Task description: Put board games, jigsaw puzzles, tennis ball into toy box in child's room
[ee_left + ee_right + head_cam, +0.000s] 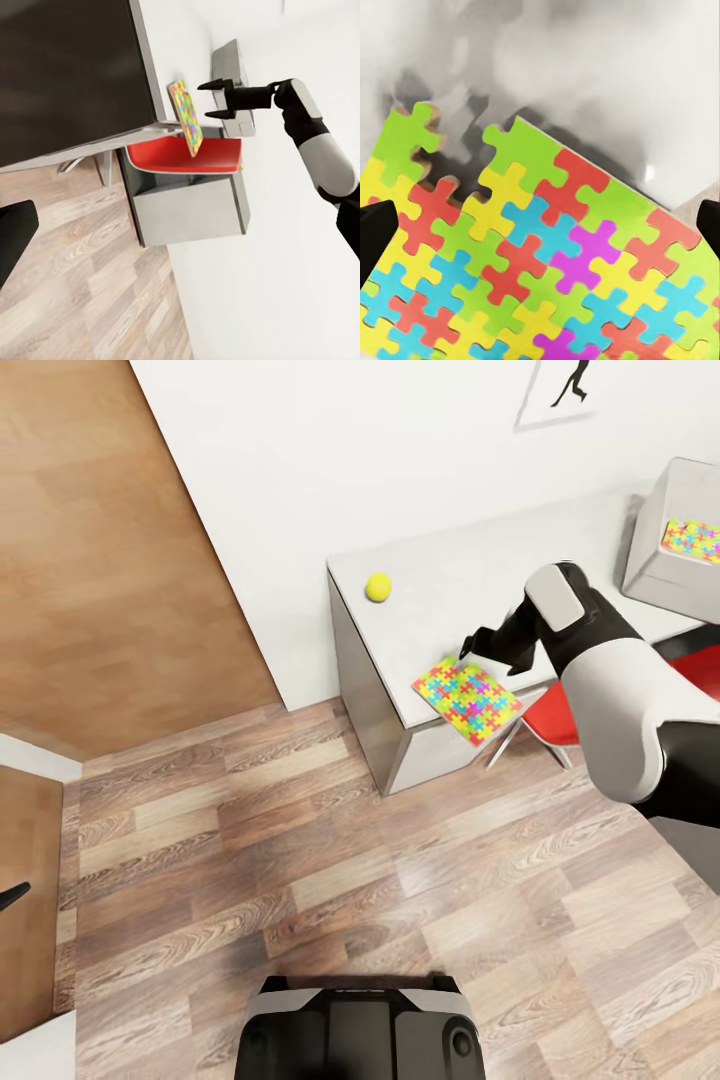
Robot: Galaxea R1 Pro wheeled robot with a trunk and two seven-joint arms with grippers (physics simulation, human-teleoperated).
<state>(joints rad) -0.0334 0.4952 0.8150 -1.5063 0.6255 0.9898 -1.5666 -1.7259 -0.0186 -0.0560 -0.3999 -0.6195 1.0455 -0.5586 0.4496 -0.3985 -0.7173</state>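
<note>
One jigsaw puzzle [693, 539] lies inside the toy box [660, 550]; right end effector [470, 647] spread apart.

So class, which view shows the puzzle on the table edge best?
Right wrist view: the puzzle is close enough to show single pieces. Head view shows it whole but small; left wrist shows it edge-on.

White-shelled right arm [610, 700], black joints, black fingers [214, 85]

Right arm reaches forward, elbow bent, right gripper [214, 100] pointing down with fingers spread apart; left gripper [14, 896] barely peeks in
</note>
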